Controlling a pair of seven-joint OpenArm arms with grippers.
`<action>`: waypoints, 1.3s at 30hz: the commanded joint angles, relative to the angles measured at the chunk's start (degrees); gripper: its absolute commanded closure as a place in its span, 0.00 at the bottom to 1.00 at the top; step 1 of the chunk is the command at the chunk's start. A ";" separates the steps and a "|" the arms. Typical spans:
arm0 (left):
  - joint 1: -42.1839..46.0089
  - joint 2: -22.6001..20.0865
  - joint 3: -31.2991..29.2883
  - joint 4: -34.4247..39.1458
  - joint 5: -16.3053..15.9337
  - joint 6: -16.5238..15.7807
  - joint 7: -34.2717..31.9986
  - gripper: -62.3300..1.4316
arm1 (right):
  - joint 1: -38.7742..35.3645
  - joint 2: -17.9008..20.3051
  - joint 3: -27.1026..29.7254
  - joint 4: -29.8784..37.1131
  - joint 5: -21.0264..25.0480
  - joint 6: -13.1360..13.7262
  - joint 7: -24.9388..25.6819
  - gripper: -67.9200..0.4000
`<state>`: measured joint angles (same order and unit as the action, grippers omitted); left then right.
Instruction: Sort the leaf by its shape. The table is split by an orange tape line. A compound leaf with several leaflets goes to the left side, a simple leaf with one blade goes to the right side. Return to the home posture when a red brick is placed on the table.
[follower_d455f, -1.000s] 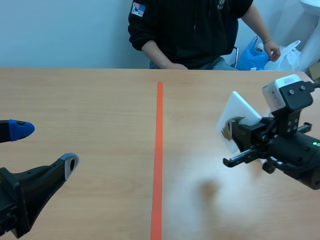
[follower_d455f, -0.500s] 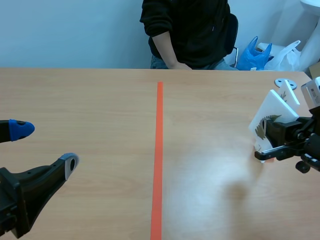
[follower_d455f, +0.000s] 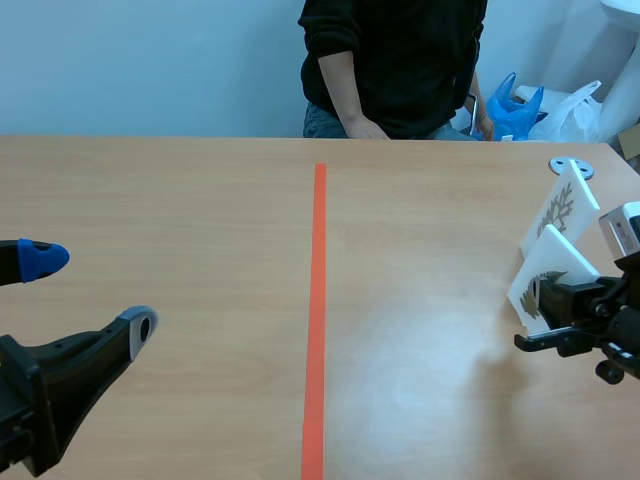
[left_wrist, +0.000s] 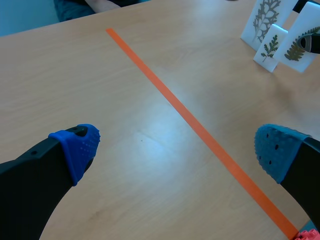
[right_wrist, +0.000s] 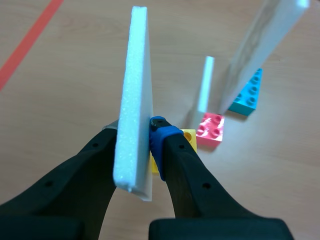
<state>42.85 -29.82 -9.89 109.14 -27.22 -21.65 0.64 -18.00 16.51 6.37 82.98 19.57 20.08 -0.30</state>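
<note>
While scanning the table (follower_d455f: 180, 200) from the scene view, find the right end effector (follower_d455f: 535, 320) low at the far right, well to the right of the orange tape line (follower_d455f: 316, 300). Clenched there on a white foam leaf card (follower_d455f: 552, 272), one finger pressed to each face, with the card held on edge. Shows a dark leaf print on the card's front, partly hidden by the fingers; cannot tell the leaf's shape for sure. Just behind it, upright, a taller card (follower_d455f: 563, 203) with a branching leaf print. From the left wrist view, also a small card (left_wrist: 270, 47) bearing a green sprig, between those two. Past the held card's lower edge, a yellow brick (right_wrist: 189, 136); just beside that, a pink brick (right_wrist: 212, 129) at the small card's foot; then a teal brick (right_wrist: 246, 99) at the taller card's foot. Over the left half, released with fingers wide apart: left end effector (follower_d455f: 90, 295), gripping nothing. Across the table, a person in black (follower_d455f: 400, 60).
</note>
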 joint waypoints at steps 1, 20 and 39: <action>-0.17 0.24 0.11 1.18 -0.42 -0.17 -0.76 0.00 | 0.52 0.31 0.33 0.55 0.59 -0.15 0.81 0.97; -0.17 0.24 0.11 1.18 -0.42 -0.17 -0.76 0.00 | 3.78 0.28 0.33 -10.91 -1.53 -0.81 8.44 0.97; -0.17 0.26 0.11 1.18 -0.42 -0.17 -0.72 0.00 | 4.79 0.15 0.33 -12.94 -1.53 -0.76 8.52 0.89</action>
<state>42.85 -29.82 -9.89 109.14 -27.22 -21.65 0.64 -13.30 16.51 6.37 69.04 17.41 19.29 7.62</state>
